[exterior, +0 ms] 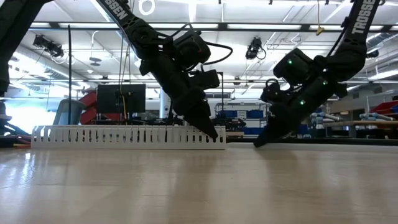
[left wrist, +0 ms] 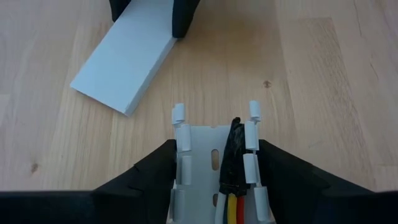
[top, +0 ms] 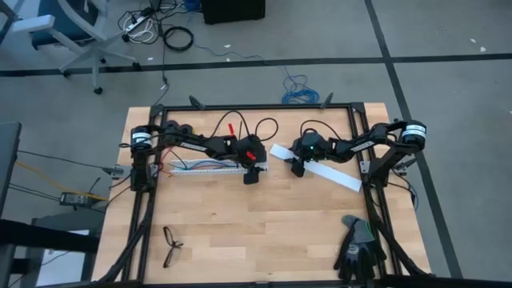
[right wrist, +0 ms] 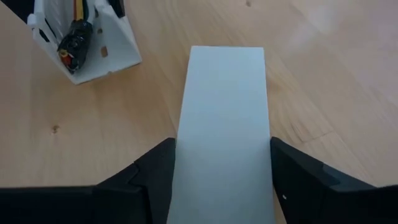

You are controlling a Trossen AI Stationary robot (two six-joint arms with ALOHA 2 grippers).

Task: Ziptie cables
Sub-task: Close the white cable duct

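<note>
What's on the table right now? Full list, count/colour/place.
slotted strip: 1, white, left half of the table, its end between the left tool's fingers
cables: 1 bundle, yellow, red and white visible, lying inside the slotted strip
flat cover strip: 1, white, right half, lying diagonally
eyeglasses: 1, black, near left corner
gloves: 1 pair, black and grey, near right corner
left tool: 1, dark, straddling the slotted strip's end
right tool: 1, dark, straddling the flat cover strip
</note>
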